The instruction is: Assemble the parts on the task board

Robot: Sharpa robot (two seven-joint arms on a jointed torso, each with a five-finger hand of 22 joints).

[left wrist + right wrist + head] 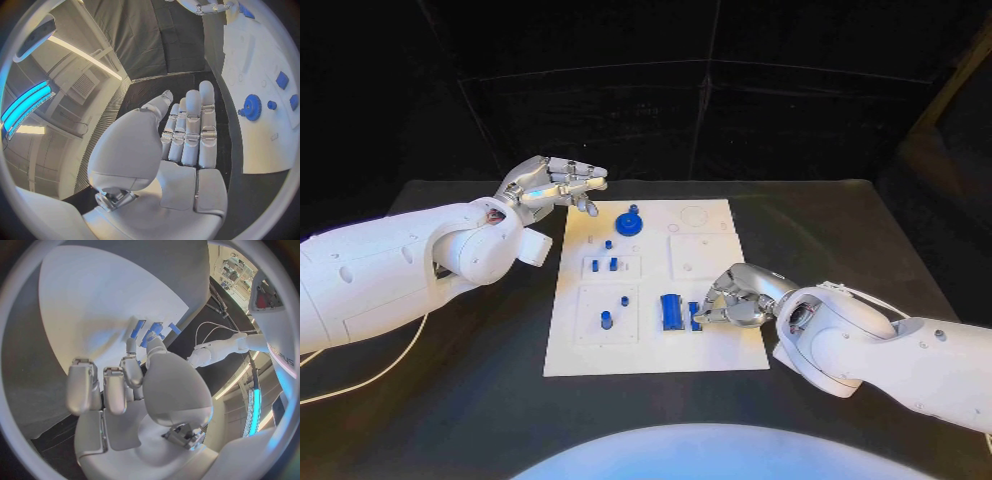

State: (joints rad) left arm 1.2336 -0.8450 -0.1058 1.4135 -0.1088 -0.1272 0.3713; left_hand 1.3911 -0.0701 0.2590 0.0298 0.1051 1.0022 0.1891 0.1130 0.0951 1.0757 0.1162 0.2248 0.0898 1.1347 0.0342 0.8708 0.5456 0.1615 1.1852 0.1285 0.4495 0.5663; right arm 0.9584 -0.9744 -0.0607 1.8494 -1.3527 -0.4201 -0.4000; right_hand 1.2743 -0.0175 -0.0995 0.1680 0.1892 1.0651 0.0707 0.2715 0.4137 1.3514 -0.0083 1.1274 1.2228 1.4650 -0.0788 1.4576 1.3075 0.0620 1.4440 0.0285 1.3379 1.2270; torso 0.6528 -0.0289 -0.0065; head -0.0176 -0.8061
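The white task board (718, 340) lies in the middle of the black table. A blue gear (630, 222) stands near its far edge, and small blue pegs (607, 244) sit in the left column. Two blue blocks (672, 312) lie side by side near the front. My right hand (733, 298) hovers over the board beside them, its thumb and a finger pinching the right-hand blue block (694, 317), which also shows in the right wrist view (150, 335). My left hand (557, 185) hovers over the table off the board's far left corner, fingers straight and holding nothing (187, 130).
The left wrist view shows the gear (252, 107) and the board (250, 55) beside the outstretched fingers. Round outlines and a square plate (697, 255) mark the board's right column. Bare black table surrounds the board. A white cable (372, 375) trails at the front left.
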